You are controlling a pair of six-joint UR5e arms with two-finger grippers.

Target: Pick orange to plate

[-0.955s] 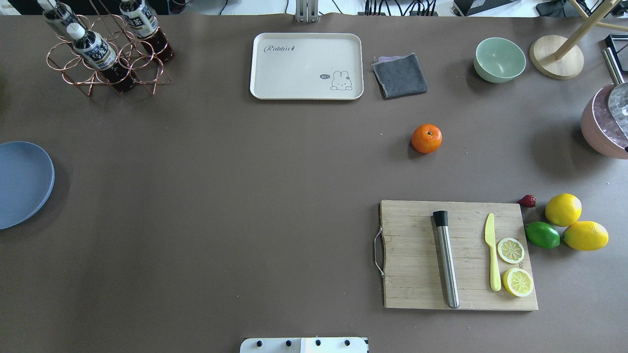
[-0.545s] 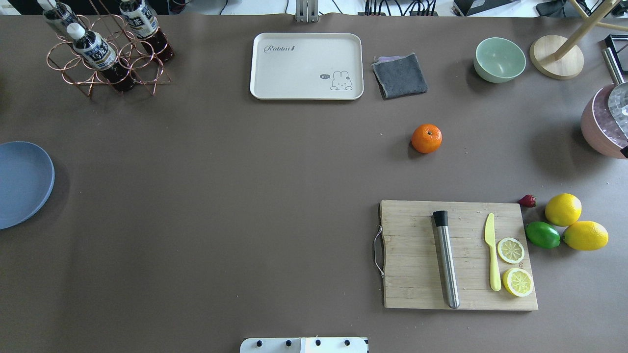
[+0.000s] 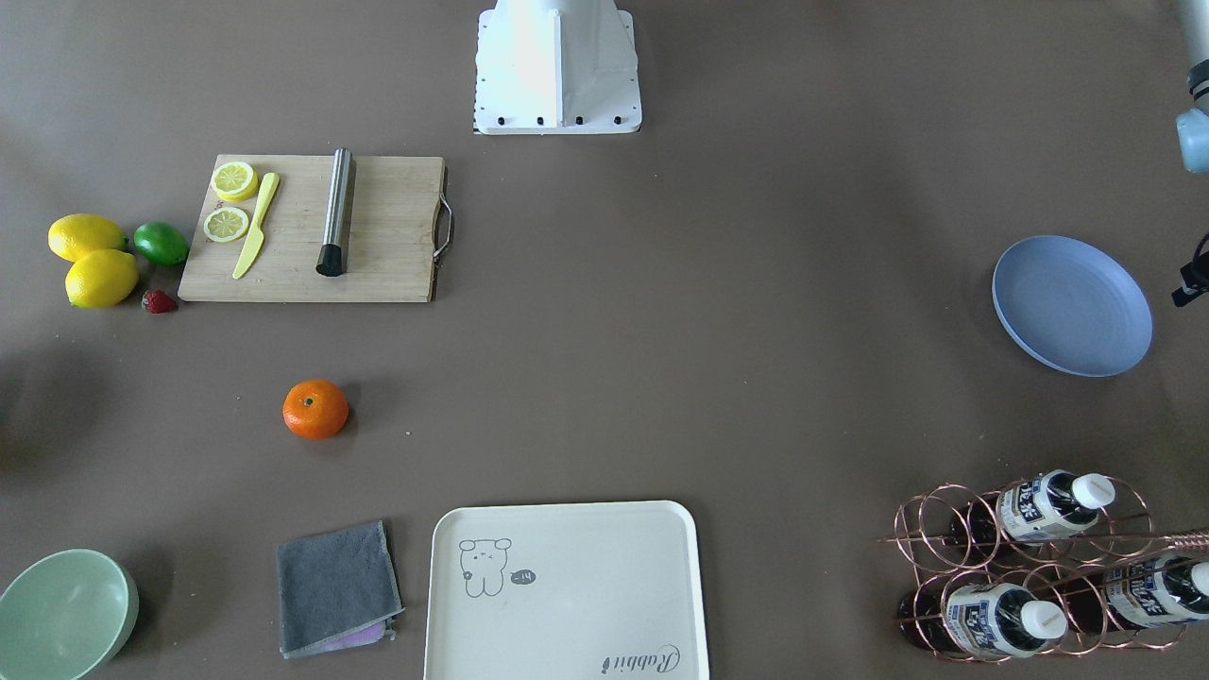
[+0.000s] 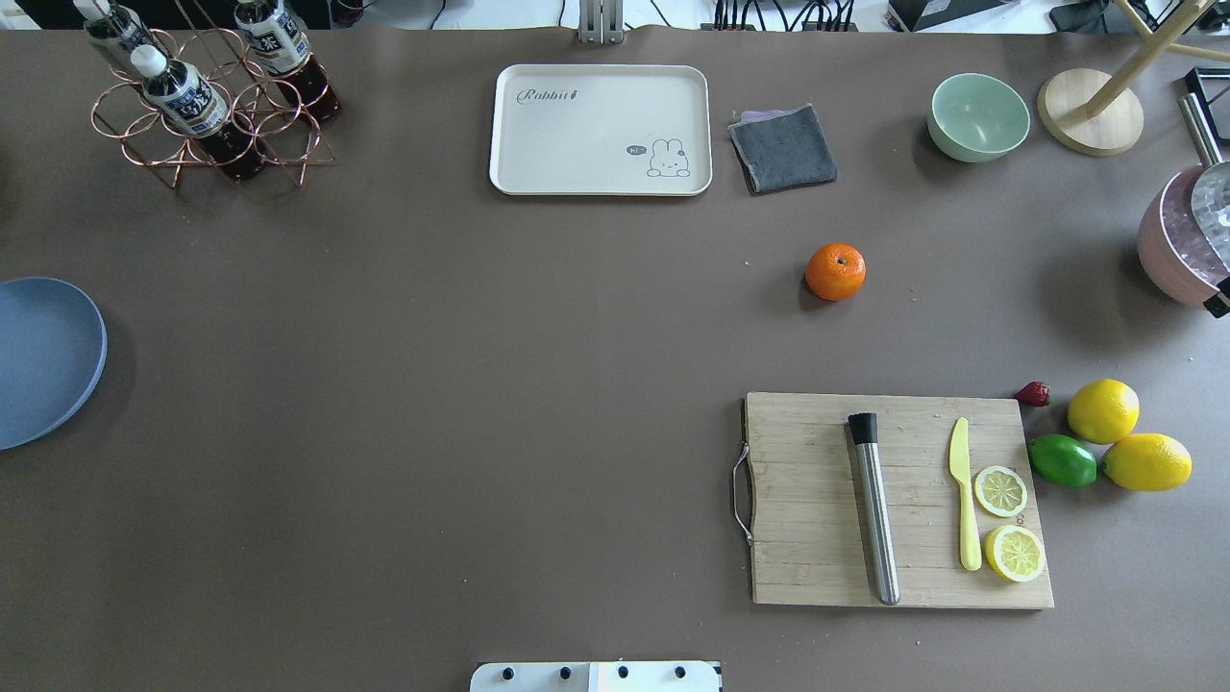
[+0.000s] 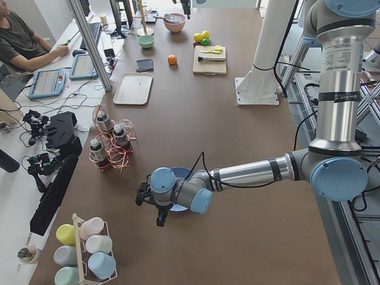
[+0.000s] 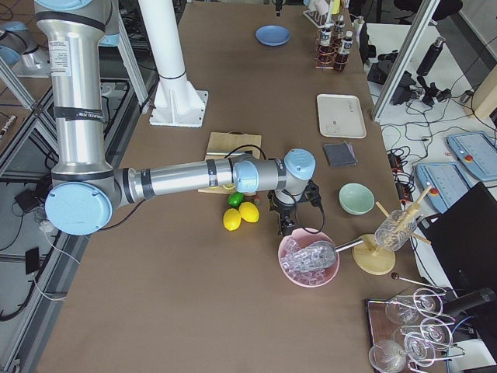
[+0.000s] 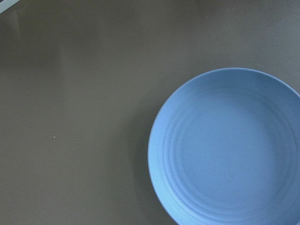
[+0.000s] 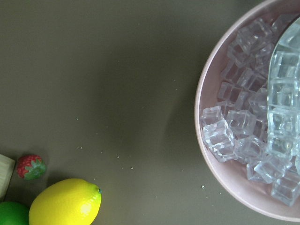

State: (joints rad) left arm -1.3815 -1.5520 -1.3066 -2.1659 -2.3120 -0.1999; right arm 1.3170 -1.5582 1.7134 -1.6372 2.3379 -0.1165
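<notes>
The orange (image 4: 835, 271) sits on the brown table right of centre, between the grey cloth and the cutting board; it also shows as orange (image 3: 315, 409) and orange (image 5: 172, 59). The pale-blue plate (image 4: 38, 360) lies empty at the far left edge, seen too as plate (image 3: 1072, 305) and plate (image 7: 229, 150). My left gripper (image 5: 153, 208) hangs beside the plate, far from the orange. My right gripper (image 6: 287, 221) hovers beside the pink bowl and the lemons; only a dark tip (image 4: 1220, 304) of it shows overhead. I cannot tell whether either gripper is open or shut.
A wooden cutting board (image 4: 817, 538) carries a steel muddler, a yellow knife and lemon slices. Two lemons, a lime (image 4: 1062, 460) and a strawberry lie to its right. A pink bowl of ice (image 8: 248, 117), mint bowl (image 4: 978, 116), cream tray (image 4: 601, 130) and bottle rack (image 4: 207, 106) line the table's edges.
A dark tip of my right gripper has crept into the overhead view at the right edge, by the pink bowl. The orange and plate have not moved.
</notes>
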